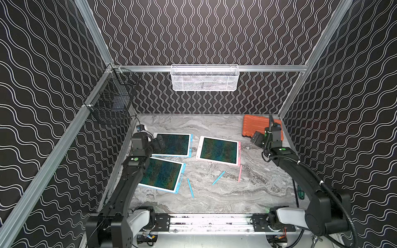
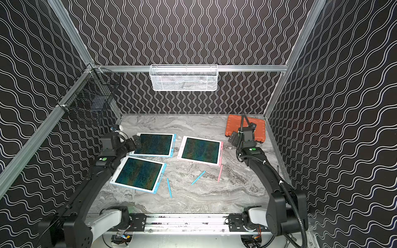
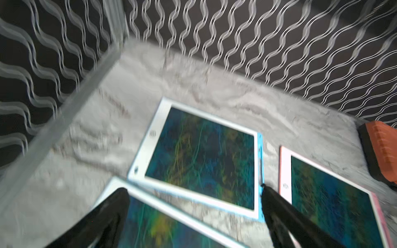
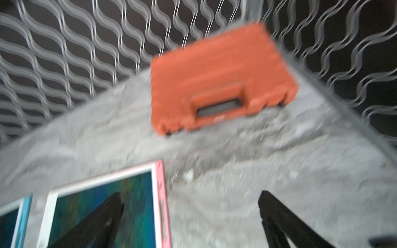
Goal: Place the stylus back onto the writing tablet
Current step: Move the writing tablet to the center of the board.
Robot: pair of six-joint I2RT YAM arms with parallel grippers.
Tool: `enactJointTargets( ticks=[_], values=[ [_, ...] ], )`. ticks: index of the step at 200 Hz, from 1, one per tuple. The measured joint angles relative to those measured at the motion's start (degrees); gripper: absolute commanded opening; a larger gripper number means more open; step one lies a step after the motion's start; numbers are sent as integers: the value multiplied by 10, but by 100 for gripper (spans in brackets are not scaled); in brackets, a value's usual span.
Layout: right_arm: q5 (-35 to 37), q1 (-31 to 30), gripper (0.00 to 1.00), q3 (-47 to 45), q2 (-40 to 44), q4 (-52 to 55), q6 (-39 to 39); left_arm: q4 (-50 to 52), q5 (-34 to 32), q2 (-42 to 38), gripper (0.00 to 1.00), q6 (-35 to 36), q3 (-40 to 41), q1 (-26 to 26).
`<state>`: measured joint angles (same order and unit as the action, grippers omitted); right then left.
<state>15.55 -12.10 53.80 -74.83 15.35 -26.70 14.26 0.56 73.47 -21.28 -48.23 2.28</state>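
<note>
Left arm (image 1: 129, 178) hides tablet (image 1: 163, 175) corner; wrist views blurred.

Three writing tablets lay flat on the table (image 1: 214, 204), each with a white bezel and a dark screen full of green-blue scribbles. Far blue tablet (image 1: 173, 144) and near blue tablet (image 1: 162, 175) met at their edges; pink tablet (image 1: 219, 150) sat beside them, apart. All three styluses lay loose, off the tablets: near blue stylus (image 1: 190, 187) just beside near blue tablet, angled blue stylus (image 1: 218, 178) mid-table, pink stylus (image 1: 240, 173) at pink tablet's near corner.
</note>
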Motion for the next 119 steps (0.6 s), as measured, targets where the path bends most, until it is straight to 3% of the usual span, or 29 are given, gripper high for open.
enactJointTargets(
  ticks=[27,60,119],
  values=[
    [-53,-78,100,40,-4,86,-38,81,80,73,99,-12,-42,75],
    [-99,-181,100,71,-12,141,-74,151,137,126,99,9,-73,123],
    [-147,-303,100,137,-55,178,-67,206,108,209,99,50,-117,186]
  ],
)
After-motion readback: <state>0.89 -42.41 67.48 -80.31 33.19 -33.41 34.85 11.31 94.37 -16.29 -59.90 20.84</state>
